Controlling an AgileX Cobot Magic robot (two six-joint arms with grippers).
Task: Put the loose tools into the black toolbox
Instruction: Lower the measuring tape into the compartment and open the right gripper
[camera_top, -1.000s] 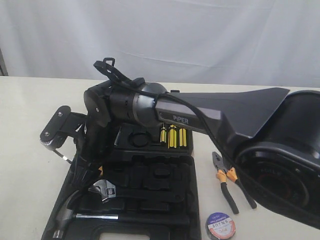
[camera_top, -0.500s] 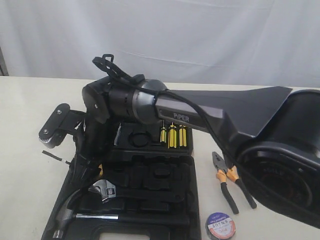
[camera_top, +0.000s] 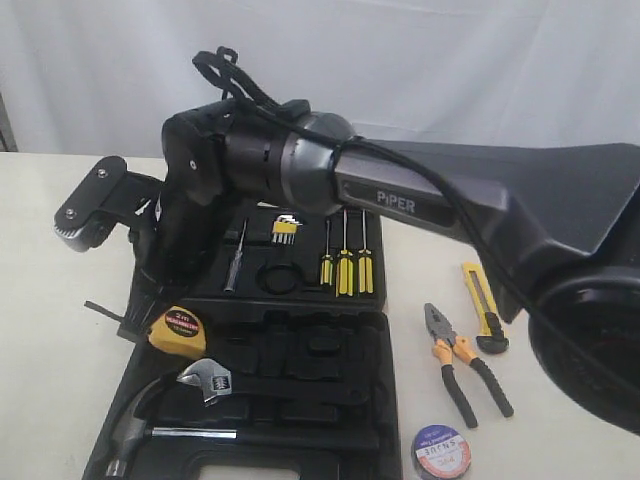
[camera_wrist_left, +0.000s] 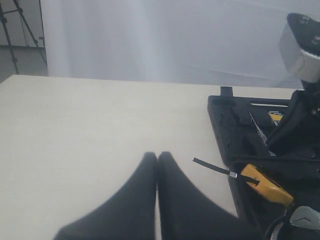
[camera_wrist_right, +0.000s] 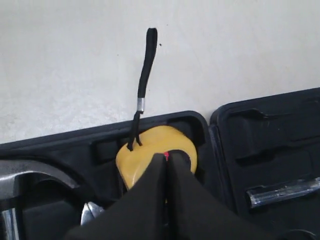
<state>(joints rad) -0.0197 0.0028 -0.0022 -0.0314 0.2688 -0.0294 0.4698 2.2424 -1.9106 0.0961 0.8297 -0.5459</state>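
The yellow tape measure sits in a moulded recess of the black toolbox, at the case's 9 o'clock edge. Its black wrist strap trails out over the rim onto the tabletop. The right gripper hangs directly over it with its jaws pressed together tip to tip, gripping nothing; whether the tips touch the yellow housing cannot be told. The left gripper is well off to the 9 o'clock side of the case above bare tabletop, jaws likewise clenched on nothing.

Three tools lie outside the toolbox on its 3 o'clock side: the orange-and-black pliers, the yellow-black utility knife at about 1 o'clock from the pliers, and the black tape roll at their 6 o'clock. Inside the case are yellow-handled screwdrivers in the far half, and a silver wrench and a hammer in the near half — just at 5 and 6 o'clock from the tape measure.
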